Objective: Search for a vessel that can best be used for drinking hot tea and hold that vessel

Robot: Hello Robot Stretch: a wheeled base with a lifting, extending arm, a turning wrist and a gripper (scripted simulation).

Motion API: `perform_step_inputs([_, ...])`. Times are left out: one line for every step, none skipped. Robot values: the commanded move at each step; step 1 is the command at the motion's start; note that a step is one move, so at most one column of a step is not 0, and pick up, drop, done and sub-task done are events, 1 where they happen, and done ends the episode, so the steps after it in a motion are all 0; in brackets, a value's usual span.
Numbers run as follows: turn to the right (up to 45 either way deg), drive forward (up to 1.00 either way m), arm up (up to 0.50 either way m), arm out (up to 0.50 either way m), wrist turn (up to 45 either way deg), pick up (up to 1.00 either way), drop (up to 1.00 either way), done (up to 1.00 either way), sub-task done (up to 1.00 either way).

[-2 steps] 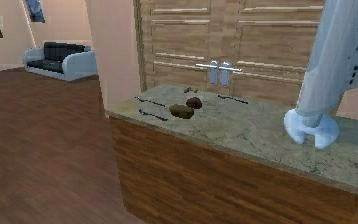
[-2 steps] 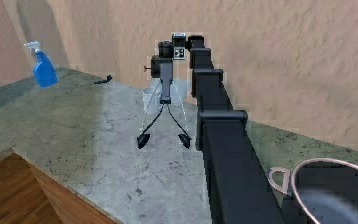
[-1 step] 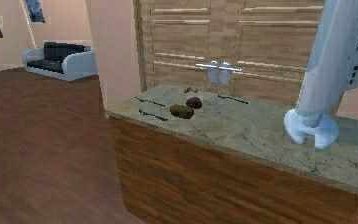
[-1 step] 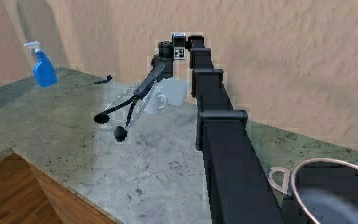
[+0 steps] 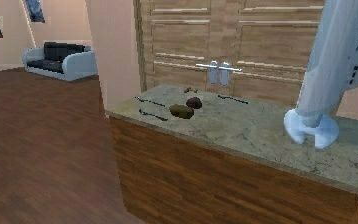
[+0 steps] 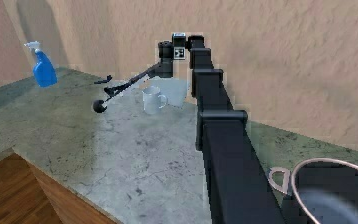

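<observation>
Reaching out over the stone bench (image 6: 97,150), the arm (image 6: 222,130) sets the end effector (image 6: 105,92) right at the white mug (image 6: 157,99), likely because the mug is the hot-tea vessel the task wants. The mug stands upright on the bench, close to the back wall. Thin fingers (image 6: 127,86) run past the mug toward the arm side view's left. Can't tell whether the end effector is spread or pressed together, or whether it holds anything, since the mug sits on the bench right at it. Over, beside or touching: unclear. A blue spray bottle (image 6: 42,66) stands well left of the mug, so it shouldn't get in the way. A metal pot (image 6: 332,190) sits well right of the mug, beside the arm. Judgement: the search looks finished and the grasp is the step in hand; the mug is not yet lifted.
</observation>
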Motion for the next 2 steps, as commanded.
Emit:
perform_step_inputs([0.0,0.00,0.00,0.00,45.0,0.00,0.00,0.00,0.00])
perform_step_inputs([0.0,0.00,0.00,0.00,24.0,0.00,0.00,0.00,0.00])
